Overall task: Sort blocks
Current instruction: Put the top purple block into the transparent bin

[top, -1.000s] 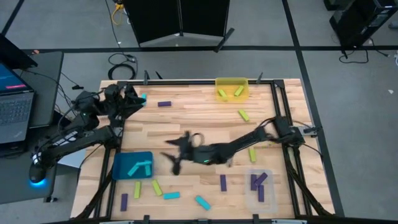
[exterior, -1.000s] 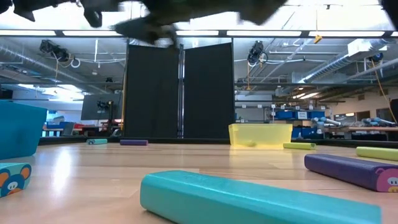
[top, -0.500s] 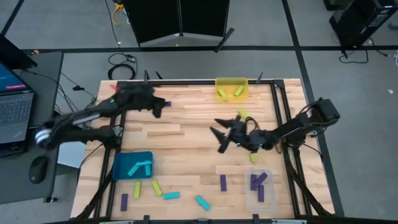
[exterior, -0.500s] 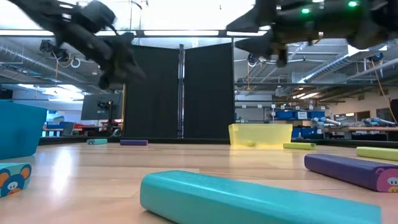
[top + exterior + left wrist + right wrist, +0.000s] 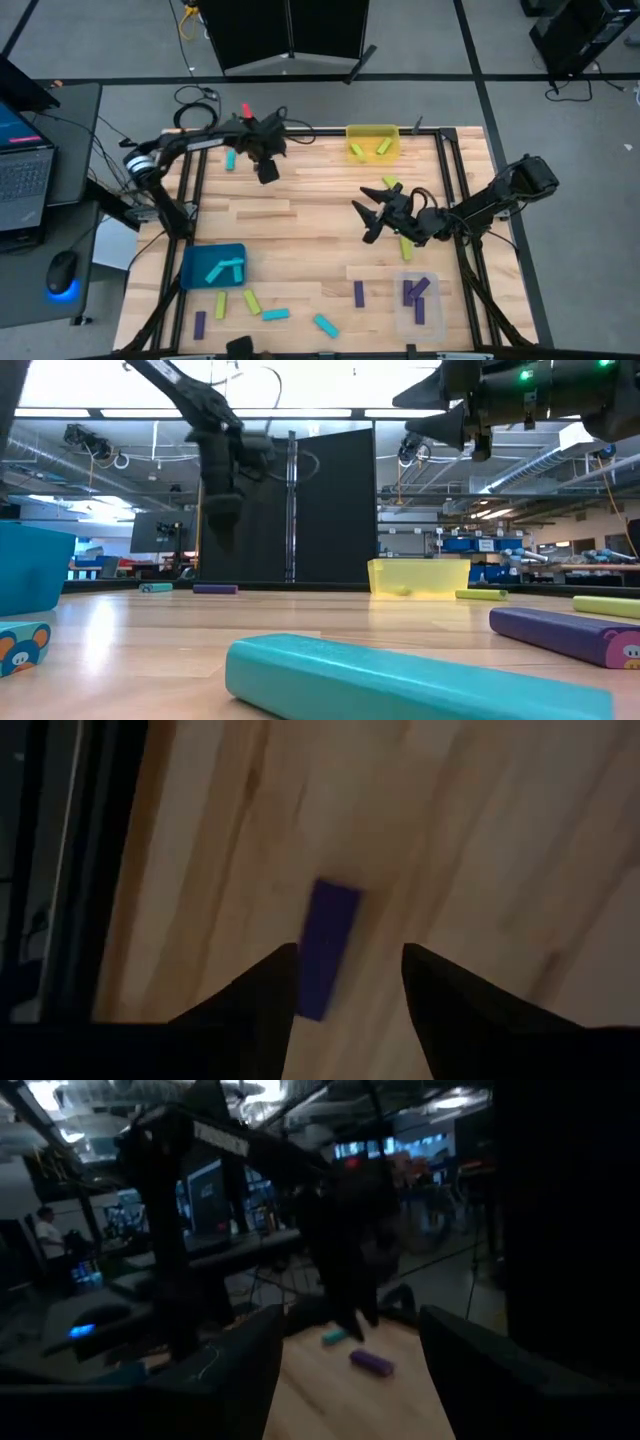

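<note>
Small cyan, dark purple and yellow-green blocks lie scattered on the wooden table. My left gripper (image 5: pixel 268 172) hangs open, pointing down, over a purple block (image 5: pixel 330 948) near the far edge. That block lies flat below and between its fingers, untouched. A cyan block (image 5: pixel 230 158) lies just left of it. My right gripper (image 5: pixel 365 212) is open and raised above the table's middle right, touching nothing. A yellow-green block (image 5: pixel 391 184) lies beside it. The right wrist view looks across at the same purple block (image 5: pixel 372 1363).
The teal bin (image 5: pixel 212 265) at near left holds cyan blocks. The yellow bin (image 5: pixel 372 142) at the far edge holds yellow-green ones, and the clear bin (image 5: pixel 418 300) at near right holds purple ones. Several loose blocks lie along the near edge, among them a cyan block (image 5: pixel 400 685).
My left arm has swung from the table's far left corner rightward along the far edge, and its gripper now points down over the purple block. My right gripper has drawn back from the table's middle left toward the right and slightly farther. No block has moved.
</note>
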